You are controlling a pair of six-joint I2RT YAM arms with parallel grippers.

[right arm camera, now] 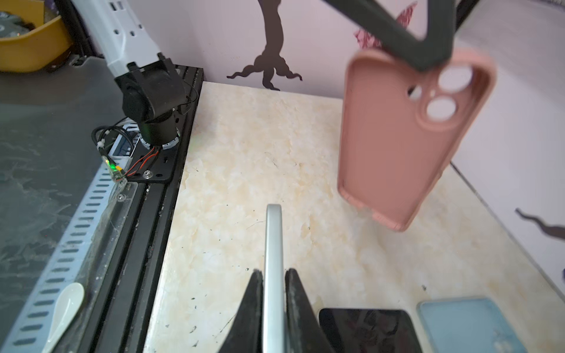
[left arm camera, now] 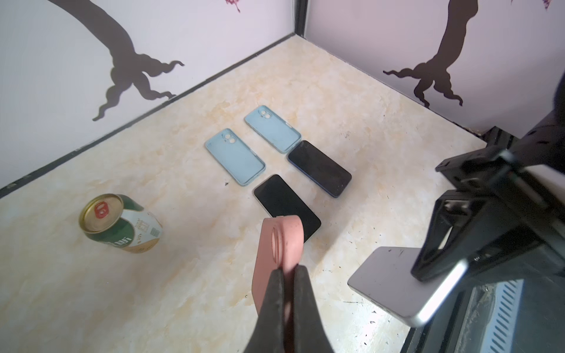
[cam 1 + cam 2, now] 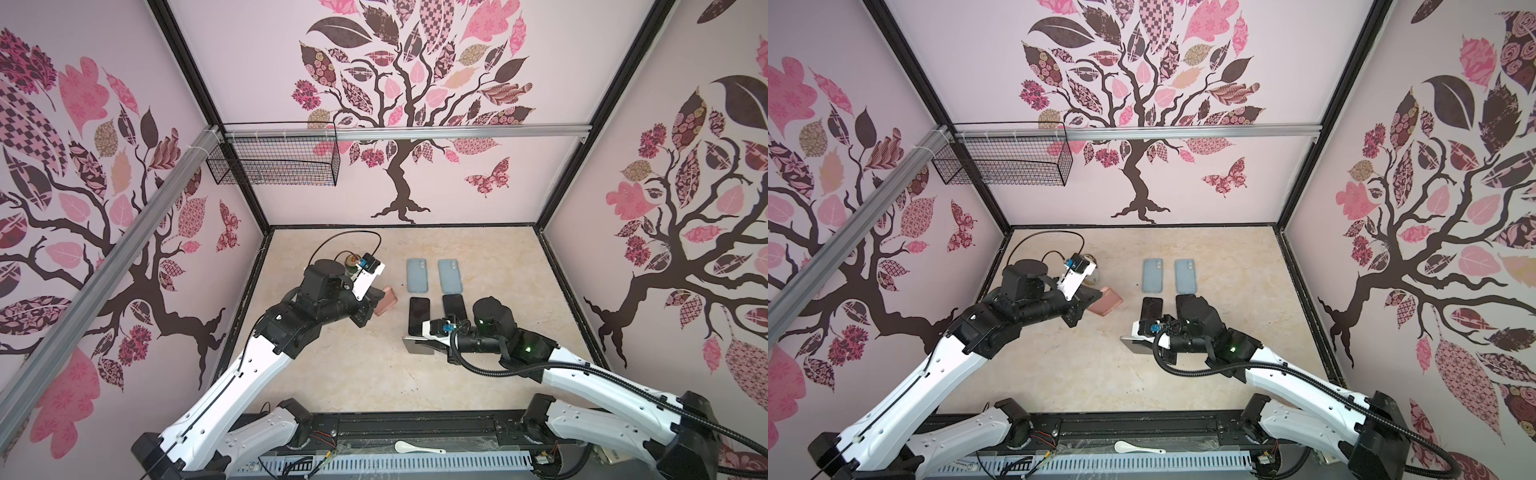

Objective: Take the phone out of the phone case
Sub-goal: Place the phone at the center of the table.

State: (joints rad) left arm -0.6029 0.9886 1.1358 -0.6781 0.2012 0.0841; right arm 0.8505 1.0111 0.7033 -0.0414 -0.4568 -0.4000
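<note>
A: State of the left gripper [image 2: 287, 272]?
B: Pressed together, pinching the soft pink silicone phone case [image 2: 279, 241] by its rim, off the table.
A: And the right gripper [image 1: 274, 272]?
B: Clamped on the slim silver metal-backed phone [image 1: 274, 232]. The phone's out, with the case apart at its 11 o'clock in a top view.
A: How to do it well?
B: I'd lower each flat onto the bare marbled tabletop [image 3: 353, 374], clear of the black glass-fronted phones [image 3: 417, 316] at 12 to 1 o'clock.
</note>
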